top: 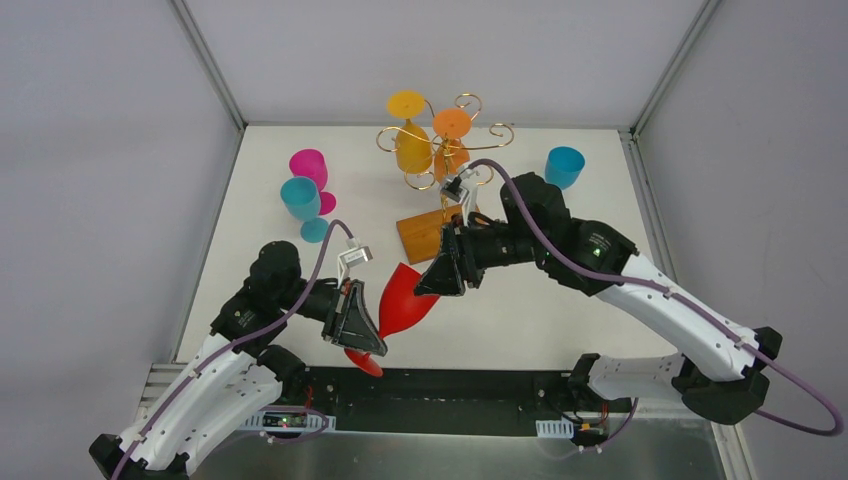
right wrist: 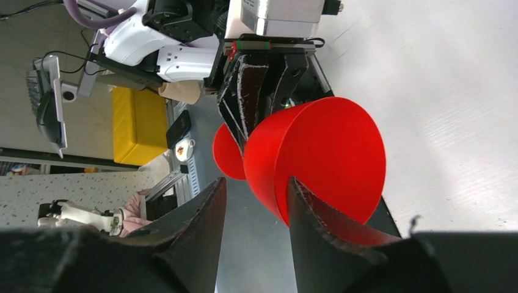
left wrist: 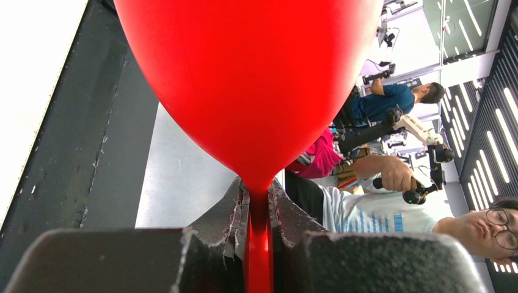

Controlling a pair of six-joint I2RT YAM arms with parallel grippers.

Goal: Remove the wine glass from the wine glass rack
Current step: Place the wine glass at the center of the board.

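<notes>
Table (top: 560, 310): white, walled on three sides. Loose cups stand at upper left and upper right of the top view.

Wine glass rack (top: 420, 236): upper centre of the top view, wooden base toward the arms. A yellow glass (top: 412, 148) and an orange glass (top: 452, 150) hang in its gold scrolls.

Red wine glass (top: 408, 300): off the rack, low centre of the frame. It lies tilted in the air between the two grippers, bowl mouth toward the right arm, foot toward the bottom edge.

Left gripper (left wrist: 258, 189): clamped tight on the stem just below the bowl.

Right gripper (right wrist: 253, 189): jaws apart and straddling the bowl's rim, one finger inside the mouth, the other outside. A gap shows between the outer finger and the wall, so no pinch yet.

Judgement: this reads as a handover from stem to bowl.
- The right jaws should sit deep past the rim before they close, then close gently, since the wall looks thin.
- The left should hold the stem until the right grip is firm.
- No twisting while both arms hold the glass.
</notes>
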